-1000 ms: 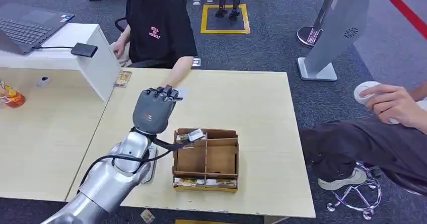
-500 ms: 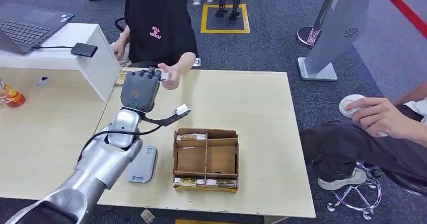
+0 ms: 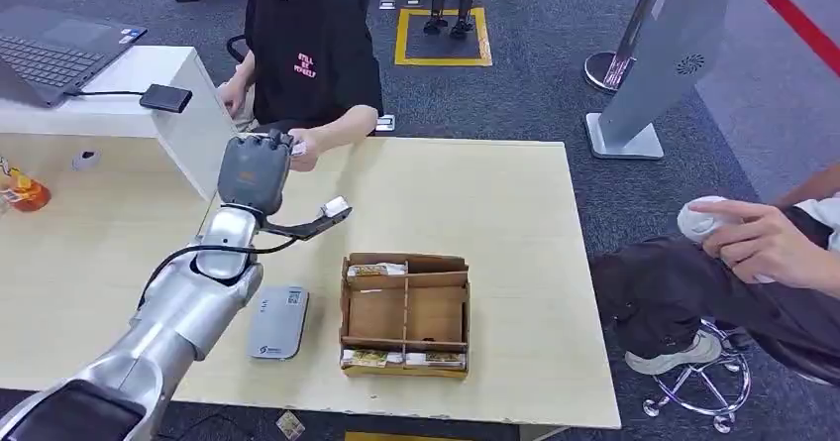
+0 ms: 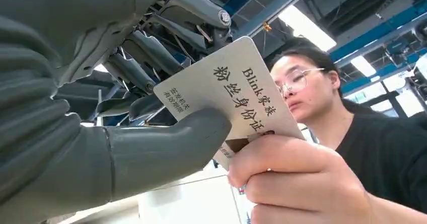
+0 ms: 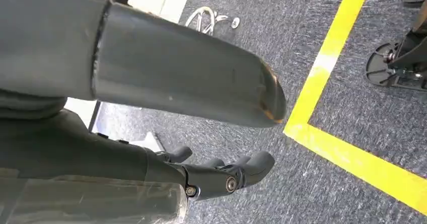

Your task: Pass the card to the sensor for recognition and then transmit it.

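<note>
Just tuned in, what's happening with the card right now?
The left hand holds the card out across the table to the person in black. Their hand has taken hold of the card's other end, so both grip it: a handover in progress. The sensor lies on the table beside the cardboard box. The right hand hangs over the floor, holding nothing.

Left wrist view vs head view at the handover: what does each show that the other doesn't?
Left wrist alone: the card's printed face, pinched under the left hand's thumb while the person's hand grips its other end.
Head alone: the table, the grey sensor and the cardboard box near the robot.
Both: left hand meeting the person's hand.
</note>
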